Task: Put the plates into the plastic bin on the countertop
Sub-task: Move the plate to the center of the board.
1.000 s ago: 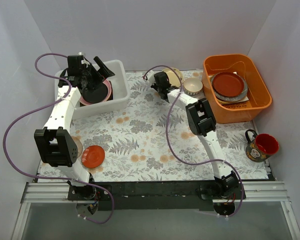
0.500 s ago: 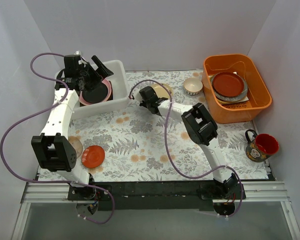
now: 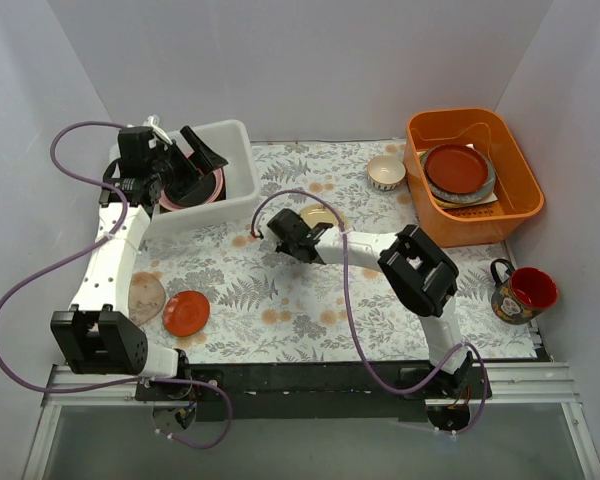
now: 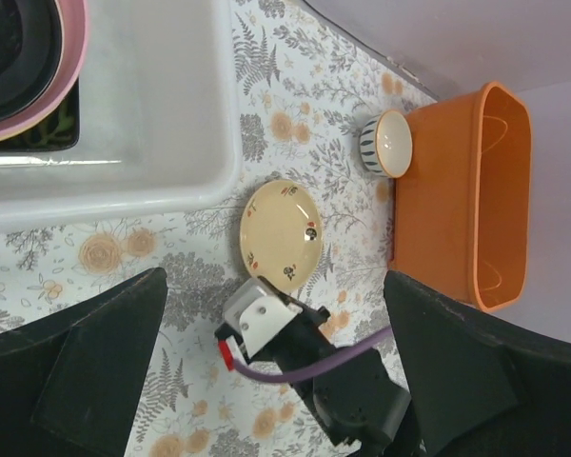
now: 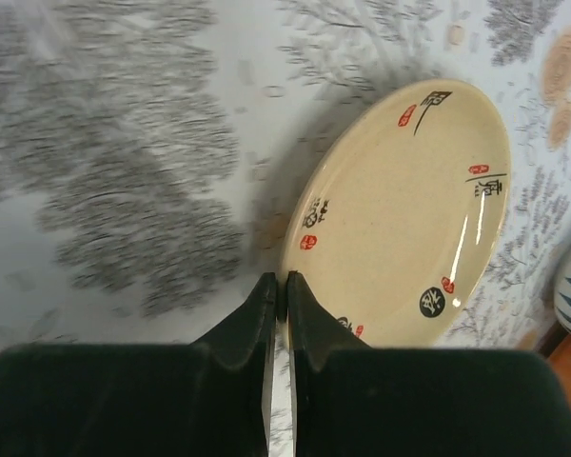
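- Cream plate (image 5: 409,219) is tilted over the countertop (image 3: 280,290), just beside the plastic bin (image 3: 242,165), outside it.
- right gripper (image 5: 280,286) pinches the plate's near rim, fingers almost together; the dish extends away from the fingertips.
- left gripper (image 3: 188,160) hovers over the bin, spread wide, above the pink plate (image 3: 212,185) inside.
- red-orange saucer (image 3: 187,313) lies on the cloth, well apart from both grippers.

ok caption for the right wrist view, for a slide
Right gripper shut on the rim of a cream plate over the fern-print cloth
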### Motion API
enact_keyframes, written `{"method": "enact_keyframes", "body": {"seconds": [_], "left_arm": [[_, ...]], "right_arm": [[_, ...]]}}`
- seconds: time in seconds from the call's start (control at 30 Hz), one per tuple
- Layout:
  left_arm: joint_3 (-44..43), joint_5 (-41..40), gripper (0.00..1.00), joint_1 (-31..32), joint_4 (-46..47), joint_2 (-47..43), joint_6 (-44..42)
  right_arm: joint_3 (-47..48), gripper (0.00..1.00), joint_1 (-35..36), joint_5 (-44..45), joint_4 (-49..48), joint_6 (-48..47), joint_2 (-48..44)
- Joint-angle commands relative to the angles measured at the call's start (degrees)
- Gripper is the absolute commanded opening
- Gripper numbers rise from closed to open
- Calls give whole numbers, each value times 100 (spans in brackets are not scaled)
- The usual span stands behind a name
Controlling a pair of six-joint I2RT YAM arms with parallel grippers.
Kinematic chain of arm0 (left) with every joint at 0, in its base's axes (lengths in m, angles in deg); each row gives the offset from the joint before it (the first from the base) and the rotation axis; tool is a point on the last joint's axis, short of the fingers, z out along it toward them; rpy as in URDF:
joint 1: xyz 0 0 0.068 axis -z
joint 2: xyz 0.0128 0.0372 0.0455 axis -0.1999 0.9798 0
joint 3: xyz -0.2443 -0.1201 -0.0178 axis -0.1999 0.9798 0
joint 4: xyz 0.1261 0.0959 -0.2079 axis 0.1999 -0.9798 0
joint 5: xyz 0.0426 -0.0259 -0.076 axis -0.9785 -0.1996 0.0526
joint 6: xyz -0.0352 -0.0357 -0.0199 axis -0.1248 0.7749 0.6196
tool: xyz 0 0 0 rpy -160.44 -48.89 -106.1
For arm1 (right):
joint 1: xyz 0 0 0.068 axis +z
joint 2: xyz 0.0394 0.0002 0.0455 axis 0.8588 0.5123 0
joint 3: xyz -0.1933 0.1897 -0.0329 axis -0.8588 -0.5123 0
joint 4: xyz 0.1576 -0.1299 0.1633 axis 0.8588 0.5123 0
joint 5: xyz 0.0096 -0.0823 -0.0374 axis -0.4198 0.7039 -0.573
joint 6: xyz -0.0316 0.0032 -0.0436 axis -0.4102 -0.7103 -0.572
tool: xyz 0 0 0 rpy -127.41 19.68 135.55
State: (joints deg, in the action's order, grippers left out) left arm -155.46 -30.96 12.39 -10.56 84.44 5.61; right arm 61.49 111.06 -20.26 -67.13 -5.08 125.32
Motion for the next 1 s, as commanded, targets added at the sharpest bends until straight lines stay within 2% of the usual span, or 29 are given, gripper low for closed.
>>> {"method": "enact_keyframes", "body": {"seconds": [0.0,0.2,0.3,0.4,0.47,0.6,0.77,0.83,0.87,0.97], "left_arm": [[311,76,98,-34,-140,-463,-165],[628,67,98,-34,-105,-719,-157],[636,111,98,-34,-140,-710,-157],[663,120,98,-34,-131,-701,-165],[680,120,98,-34,-140,-701,-192],[724,128,98,-34,-210,-692,-201],[891,488,98,-34,-237,-841,-315],[1128,568,98,-34,-123,-1042,-368],[1250,524,98,-34,-79,-1122,-281],[1673,813,98,-25,167,-1404,-52]], "right_arm": [[-364,1,611,-156,614,800,-441],[-997,1,1105,-324,826,1503,-591],[-1120,1,1132,-280,852,1706,-565],[-1226,18,1123,-122,765,1759,-678],[-1235,23,1123,-122,695,1759,-766],[-1112,27,1140,-210,659,1741,-933],[-928,43,1140,-358,764,1715,-1057],[-831,45,1140,-438,896,1784,-1109],[-770,53,1140,-595,896,1820,-1144],[-778,56,1132,-877,853,2004,-1338]]}}
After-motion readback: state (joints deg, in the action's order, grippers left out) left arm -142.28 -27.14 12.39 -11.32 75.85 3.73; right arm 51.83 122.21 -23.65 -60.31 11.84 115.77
